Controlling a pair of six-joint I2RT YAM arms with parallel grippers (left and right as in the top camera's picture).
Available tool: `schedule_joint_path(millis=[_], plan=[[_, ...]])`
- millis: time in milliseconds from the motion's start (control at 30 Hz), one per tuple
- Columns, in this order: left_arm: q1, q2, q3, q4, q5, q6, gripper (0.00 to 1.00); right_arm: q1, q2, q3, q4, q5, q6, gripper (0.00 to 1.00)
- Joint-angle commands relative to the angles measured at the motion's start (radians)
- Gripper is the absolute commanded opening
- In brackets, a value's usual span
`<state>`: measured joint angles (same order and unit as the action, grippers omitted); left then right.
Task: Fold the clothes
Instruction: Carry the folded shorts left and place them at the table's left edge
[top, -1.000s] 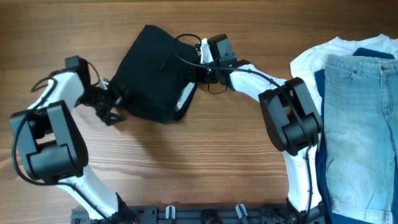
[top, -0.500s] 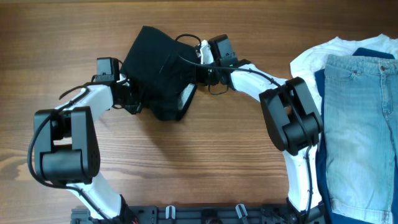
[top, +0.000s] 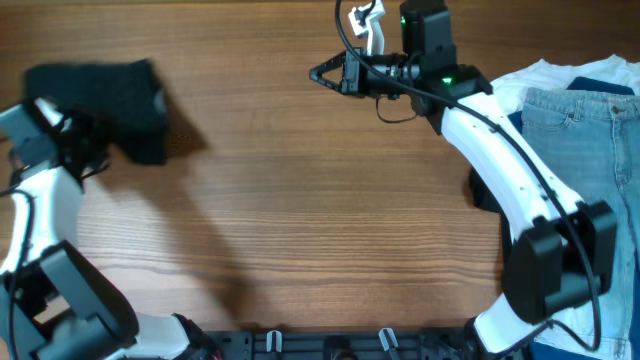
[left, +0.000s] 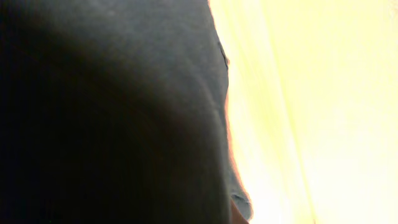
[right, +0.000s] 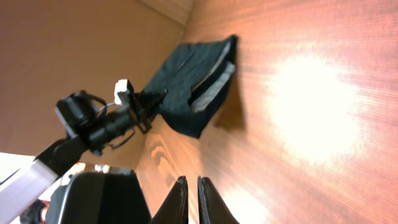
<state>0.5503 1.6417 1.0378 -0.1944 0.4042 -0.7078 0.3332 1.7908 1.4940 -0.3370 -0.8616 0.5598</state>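
The brown wooden table (top: 300, 240) carries light blue denim jeans (top: 575, 200) and a white shirt (top: 498, 92) at its right edge. The plain black soft fabric shorts (top: 105, 88) are held in the air over the far-left end, bunched into a compact folded bundle, with a light grey speckled waistband strip (right: 214, 87) showing along one edge. The left gripper (right: 154, 98) meets the bundle's near-left corner. Dark cloth fills its own camera, and its jaws are closed on the cloth. The right gripper (top: 318, 73) hovers well apart from the shorts, at the table's far middle, with its fingers (right: 179, 198) drawn almost together on nothing.
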Motion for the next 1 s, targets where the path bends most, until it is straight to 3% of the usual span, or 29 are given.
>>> schedule_joint_path(millis=[0,133,200,267,333,400,433,600,667,733,767,867,967], plan=[[0.085,0.109,-0.002,0.046,-0.034,0.103,0.04,0.008,-0.013,-0.002,-0.097,0.002,-0.066,0.07],[0.116,0.209,-0.002,-0.014,-0.009,0.163,0.04,0.008,-0.013,-0.002,-0.187,0.104,-0.09,0.07],[0.116,0.211,-0.002,-0.124,-0.025,0.192,0.04,0.008,-0.013,-0.002,-0.187,0.123,-0.089,0.07],[0.121,0.212,-0.002,-0.21,-0.106,0.192,0.13,0.007,-0.013,-0.002,-0.188,0.134,-0.09,0.07],[0.129,0.212,-0.002,-0.303,-0.181,0.192,0.3,0.008,-0.013,-0.002,-0.188,0.137,-0.089,0.07],[0.14,0.211,-0.002,-0.373,-0.185,0.192,0.75,0.008,-0.013,-0.002,-0.187,0.141,-0.09,0.07],[0.15,0.206,0.0,-0.414,-0.16,0.196,0.79,0.008,-0.013,-0.002,-0.187,0.149,-0.09,0.08],[0.277,0.12,0.086,-0.626,-0.019,0.312,0.74,0.008,-0.013,-0.002,-0.176,0.156,-0.089,0.08],[0.325,0.065,0.122,-0.709,-0.013,0.32,0.57,0.007,-0.013,-0.002,-0.171,0.156,-0.089,0.08],[0.356,-0.012,0.134,-0.742,0.005,0.358,0.17,0.008,-0.013,-0.002,-0.168,0.156,-0.088,0.08],[0.358,-0.04,0.134,-0.737,-0.005,0.36,0.05,0.006,-0.013,-0.002,-0.163,0.156,-0.086,0.08],[0.355,-0.056,0.132,-0.657,-0.073,0.351,0.04,0.006,-0.013,-0.002,-0.157,0.159,-0.086,0.08],[0.35,-0.016,0.108,-0.56,-0.301,0.249,0.04,0.006,-0.013,-0.002,-0.149,0.159,-0.085,0.08]])
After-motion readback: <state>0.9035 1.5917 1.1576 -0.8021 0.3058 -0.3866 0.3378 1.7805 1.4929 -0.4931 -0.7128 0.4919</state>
